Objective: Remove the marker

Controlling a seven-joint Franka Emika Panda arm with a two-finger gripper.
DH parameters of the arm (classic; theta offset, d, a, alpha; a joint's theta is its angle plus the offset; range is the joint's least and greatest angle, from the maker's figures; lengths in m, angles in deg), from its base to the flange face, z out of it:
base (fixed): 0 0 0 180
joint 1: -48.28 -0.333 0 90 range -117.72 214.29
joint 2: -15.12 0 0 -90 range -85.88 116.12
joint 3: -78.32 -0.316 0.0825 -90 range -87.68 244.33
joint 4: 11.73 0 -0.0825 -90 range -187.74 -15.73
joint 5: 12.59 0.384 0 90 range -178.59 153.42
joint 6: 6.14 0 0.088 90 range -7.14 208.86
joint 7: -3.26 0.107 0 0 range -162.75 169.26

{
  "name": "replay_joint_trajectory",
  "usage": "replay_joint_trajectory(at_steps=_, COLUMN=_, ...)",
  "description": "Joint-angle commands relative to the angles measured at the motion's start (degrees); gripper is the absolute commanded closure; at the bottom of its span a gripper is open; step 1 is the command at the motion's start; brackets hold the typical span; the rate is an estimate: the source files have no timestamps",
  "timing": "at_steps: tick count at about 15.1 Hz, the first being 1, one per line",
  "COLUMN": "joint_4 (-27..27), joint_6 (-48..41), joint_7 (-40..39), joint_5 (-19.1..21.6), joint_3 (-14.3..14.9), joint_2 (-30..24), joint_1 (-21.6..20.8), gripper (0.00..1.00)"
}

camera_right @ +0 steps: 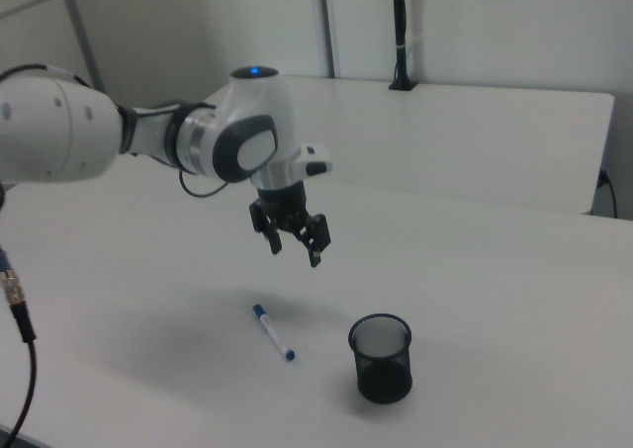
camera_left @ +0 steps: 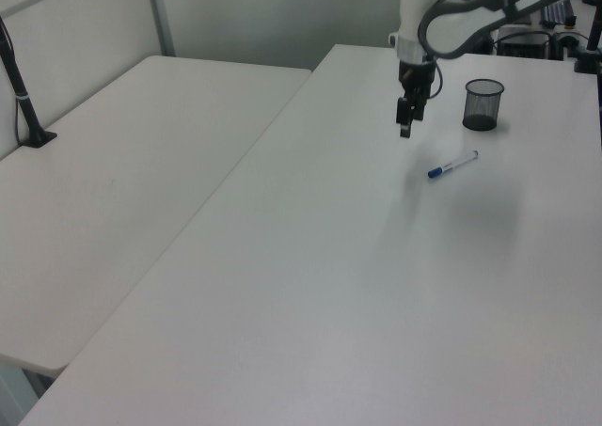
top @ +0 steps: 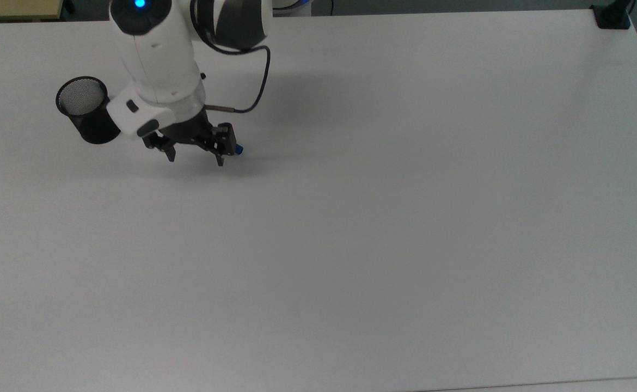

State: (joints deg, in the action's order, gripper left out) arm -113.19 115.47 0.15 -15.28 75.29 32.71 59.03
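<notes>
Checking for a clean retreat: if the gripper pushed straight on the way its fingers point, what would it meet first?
The open gripper points down, so it would likely meet the bare white table first. In the right view the marker lies nearby on the table, but depth is unclear, so contact with it cannot be ruled out.

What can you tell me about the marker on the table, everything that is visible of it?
The marker is a slim white pen with a blue cap at one end and a small blue tip at the other. It lies flat on the white table, beside the black mesh cup without touching it. The open gripper hangs above it; nothing holds it.
</notes>
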Motion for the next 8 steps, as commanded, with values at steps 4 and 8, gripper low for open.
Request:
replay_joint_trajectory(at_steps=4, joint_4=3.17, joint_6=-13.04, joint_7=0.02, joint_5=-0.21, joint_3=0.05, joint_2=-13.37, joint_1=-0.11, gripper=0.00)
replay_joint_trajectory(at_steps=8, joint_4=6.09, joint_6=-21.66, joint_7=1.35, joint_5=0.23, joint_3=0.13, joint_2=-17.85, joint_1=-0.63, gripper=0.00)
